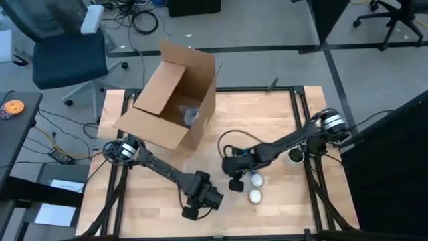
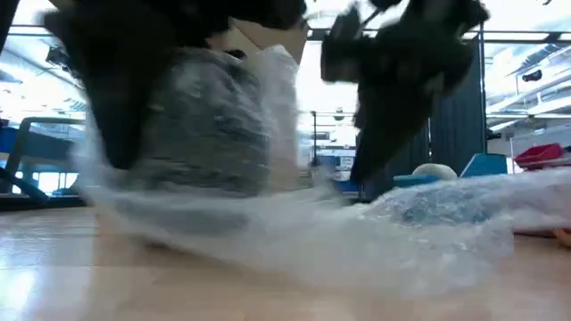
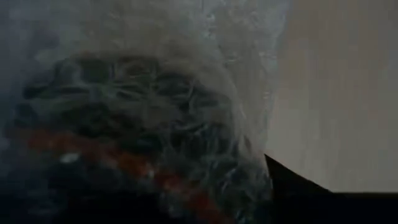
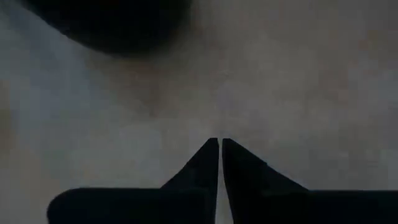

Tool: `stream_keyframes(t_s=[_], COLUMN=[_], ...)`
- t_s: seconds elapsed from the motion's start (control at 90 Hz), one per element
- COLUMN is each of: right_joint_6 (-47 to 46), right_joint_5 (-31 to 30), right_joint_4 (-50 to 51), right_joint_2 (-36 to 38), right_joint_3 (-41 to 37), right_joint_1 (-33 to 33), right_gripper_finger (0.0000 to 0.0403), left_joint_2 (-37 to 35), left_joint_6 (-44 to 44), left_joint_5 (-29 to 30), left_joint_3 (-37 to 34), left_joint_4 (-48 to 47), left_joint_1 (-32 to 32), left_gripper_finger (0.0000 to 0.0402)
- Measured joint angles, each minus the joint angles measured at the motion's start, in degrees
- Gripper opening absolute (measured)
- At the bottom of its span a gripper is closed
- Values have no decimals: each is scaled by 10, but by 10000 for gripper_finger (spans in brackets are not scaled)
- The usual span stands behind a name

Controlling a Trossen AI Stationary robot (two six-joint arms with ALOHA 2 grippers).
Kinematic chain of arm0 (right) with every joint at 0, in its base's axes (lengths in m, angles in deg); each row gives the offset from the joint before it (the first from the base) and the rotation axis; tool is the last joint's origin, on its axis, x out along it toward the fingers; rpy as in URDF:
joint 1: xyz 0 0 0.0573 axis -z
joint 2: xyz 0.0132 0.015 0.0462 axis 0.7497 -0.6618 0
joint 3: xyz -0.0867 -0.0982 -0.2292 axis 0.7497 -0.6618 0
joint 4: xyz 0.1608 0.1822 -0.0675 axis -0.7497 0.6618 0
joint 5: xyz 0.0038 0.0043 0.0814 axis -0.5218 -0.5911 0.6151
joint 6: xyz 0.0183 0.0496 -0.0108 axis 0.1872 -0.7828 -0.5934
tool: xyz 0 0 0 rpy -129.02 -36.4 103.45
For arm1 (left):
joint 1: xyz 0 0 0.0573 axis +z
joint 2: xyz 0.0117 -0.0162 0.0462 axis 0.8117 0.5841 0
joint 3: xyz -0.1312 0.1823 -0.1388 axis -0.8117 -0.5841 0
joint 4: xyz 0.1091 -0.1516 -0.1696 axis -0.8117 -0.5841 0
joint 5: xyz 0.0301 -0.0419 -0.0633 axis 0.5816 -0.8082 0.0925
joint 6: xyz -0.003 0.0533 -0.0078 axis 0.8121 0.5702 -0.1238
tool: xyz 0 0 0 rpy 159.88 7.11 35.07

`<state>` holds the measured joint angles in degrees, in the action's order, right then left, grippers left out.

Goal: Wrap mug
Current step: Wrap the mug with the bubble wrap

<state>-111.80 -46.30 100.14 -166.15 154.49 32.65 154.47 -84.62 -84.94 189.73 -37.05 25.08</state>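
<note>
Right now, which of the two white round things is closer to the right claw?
The white ball farther from the table's front edge; it sits right beside the right gripper, while the other ball lies below it, apart.

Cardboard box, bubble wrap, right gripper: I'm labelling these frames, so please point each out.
Cardboard box (image 1: 175,87), high view, inner wall.
Bubble wrap (image 2: 357,241), low view, sheet on table.
Right gripper (image 4: 220,146), right wrist view, between fingertips.

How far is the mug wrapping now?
Partly done: bubble wrap already covers a dark bundle, probably the mug. In hand: the left end effector is on that bundle. Left: closing the wrap; loose sheet trails over the table. The right end effector is shut, empty.
</note>
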Motion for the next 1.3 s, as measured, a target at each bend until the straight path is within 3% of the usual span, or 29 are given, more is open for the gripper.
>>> stream_keyframes(t_s=[0.144, 0.333, 0.567, 0.833, 0.978, 1.3], right_joint_6=[15, 35, 43, 73, 77, 58], right_joint_5=[23, 28, 26, -19, -90, -86], right_joint_4=[22, 156, 210, 286, 316, 304], right_joint_2=[-83, -134, -132, -131, -130, -130], right_joint_3=[73, 159, 193, 260, 273, 267], right_joint_1=[5, 4, -3, -17, -21, 14], right_gripper_finger=[0, 0, 0, 0, 0, 24], left_joint_2=[0, 0, 0, -2, -2, -1], left_joint_6=[-1, -8, -15, -18, -17, -11], left_joint_5=[1, -1, -5, -77, -72, -21], left_joint_3=[-1, -2, -2, -2, -2, -2], left_joint_4=[-8, -33, -29, -27, -26, -41], left_joint_1=[-23, -54, -79, -93, -94, -112], left_gripper_finger=[57, 58, 59, 59, 60, 61])
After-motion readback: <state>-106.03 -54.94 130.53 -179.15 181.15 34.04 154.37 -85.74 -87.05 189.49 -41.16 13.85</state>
